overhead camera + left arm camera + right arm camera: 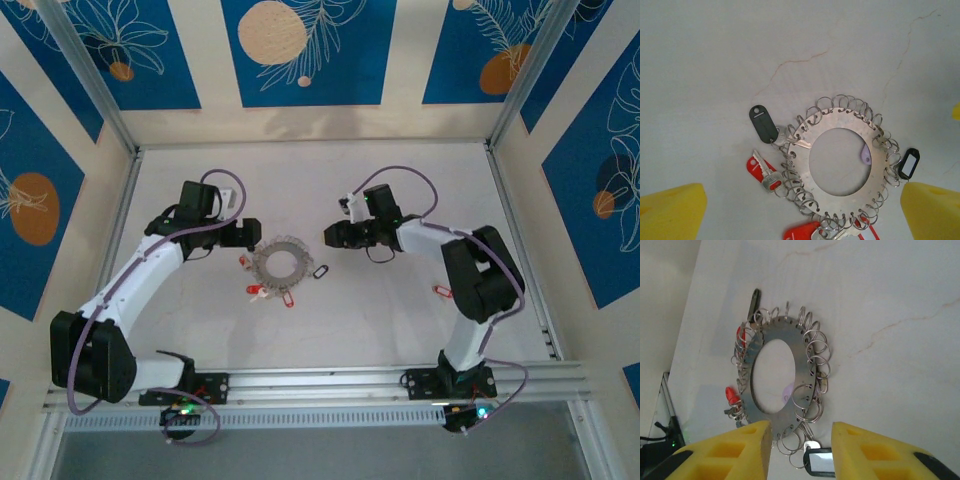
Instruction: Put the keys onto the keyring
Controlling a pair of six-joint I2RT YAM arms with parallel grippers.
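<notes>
Right gripper: fingers apart, still short of the black tag at the 4 o'clock edge of the keyring in the top view.
Left gripper: spread wide at the keyring's 10 o'clock, holding nothing.
Keys: hung on small loops, mostly 6 to 9 o'clock.
Risk: pinching the tag may drag the unpinned keyring — or snag neighbouring loops.
Writing: none legible — tag window blank.

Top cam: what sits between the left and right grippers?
In the top external view, the flat silvery-grey metal keyring, hung with red- and black-tagged keys, lies between the left gripper and right gripper.
</notes>
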